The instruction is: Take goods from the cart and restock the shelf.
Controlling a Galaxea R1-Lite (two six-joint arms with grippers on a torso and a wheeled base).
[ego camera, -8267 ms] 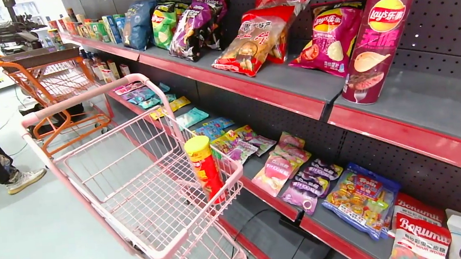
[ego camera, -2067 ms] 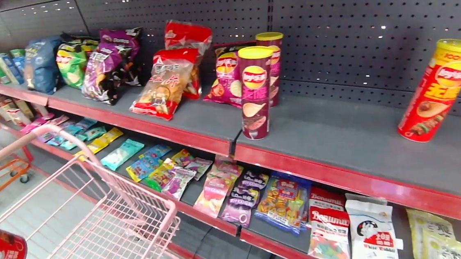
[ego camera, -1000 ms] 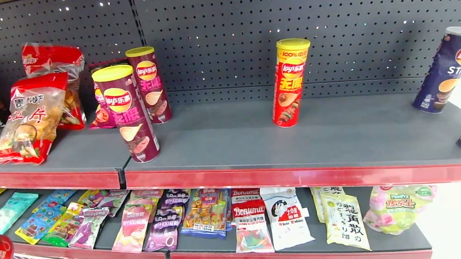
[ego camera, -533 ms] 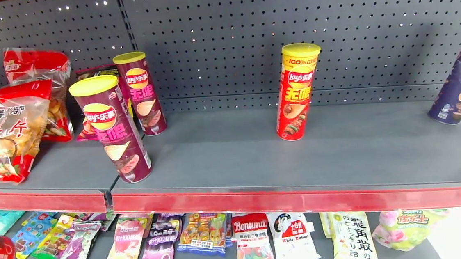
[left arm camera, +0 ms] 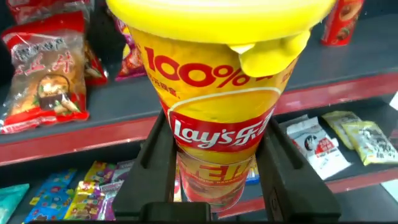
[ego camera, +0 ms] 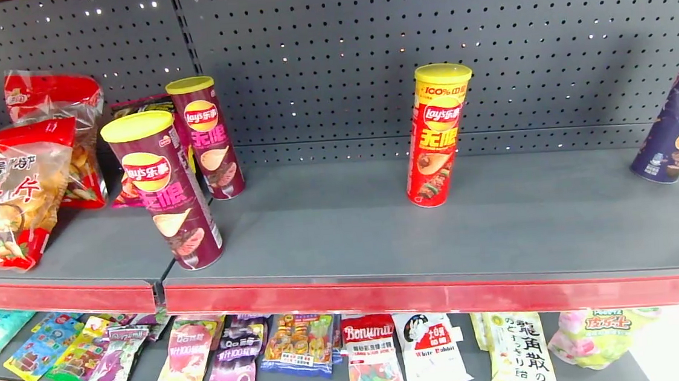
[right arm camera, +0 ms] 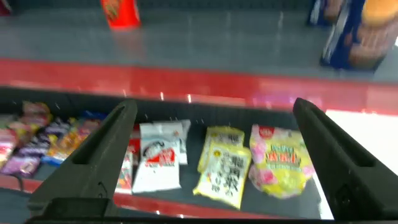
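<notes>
Left pincer (left arm camera: 214, 155) clamps a yellow-lidded red cardboard crisp tube (left arm camera: 217, 81); right pincer (right arm camera: 212, 106) gapes wide before the grey shelf (right arm camera: 186, 43).

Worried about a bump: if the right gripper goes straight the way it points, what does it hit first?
The open right gripper aims about at the upper shelf's red front edge; it may slip just under it toward the candy bags. Depth is unclear.

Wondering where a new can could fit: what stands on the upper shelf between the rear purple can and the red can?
Nothing. The head view shows bare shelf between the rear purple can and red can.
</notes>
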